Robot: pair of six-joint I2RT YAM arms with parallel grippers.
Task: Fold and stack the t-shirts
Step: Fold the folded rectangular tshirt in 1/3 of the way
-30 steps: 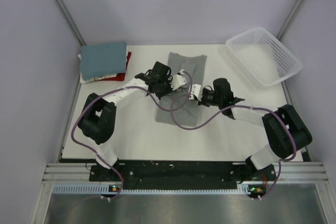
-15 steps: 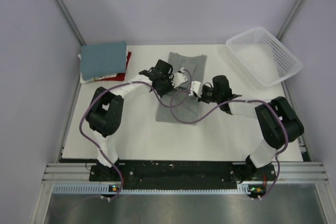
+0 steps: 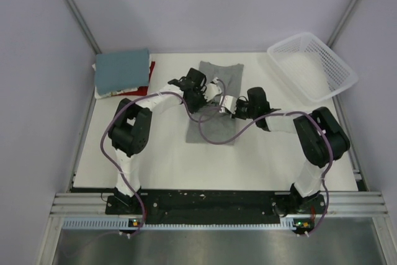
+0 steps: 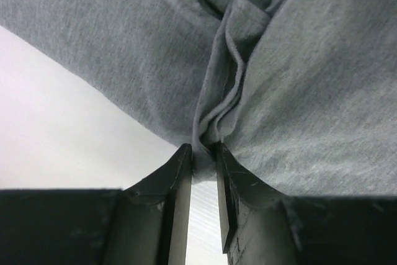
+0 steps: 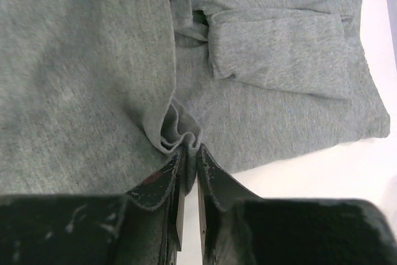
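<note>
— What's on the table [image 3: 162, 161]?
— A basket [image 3: 313, 66] at the upper right, folded shirts [image 3: 122, 69] at the upper left and a grey shirt [image 3: 224, 74] in the centre, crossed by cables [image 3: 214, 143].
— And the grippers?
— The left gripper [image 4: 201, 153] and right gripper [image 5: 188, 152] each pinch a fold of the grey shirt.

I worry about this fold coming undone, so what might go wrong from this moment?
The left tool and right tool each pinch only a thin bunched ridge of the grey shirt at their fingertips, so the cloth may slip out when lifted. The purple cable loops over the shirt's near end and might drag or rumple it. Both tools sit close together mid-shirt, so a bump seems possible.
</note>
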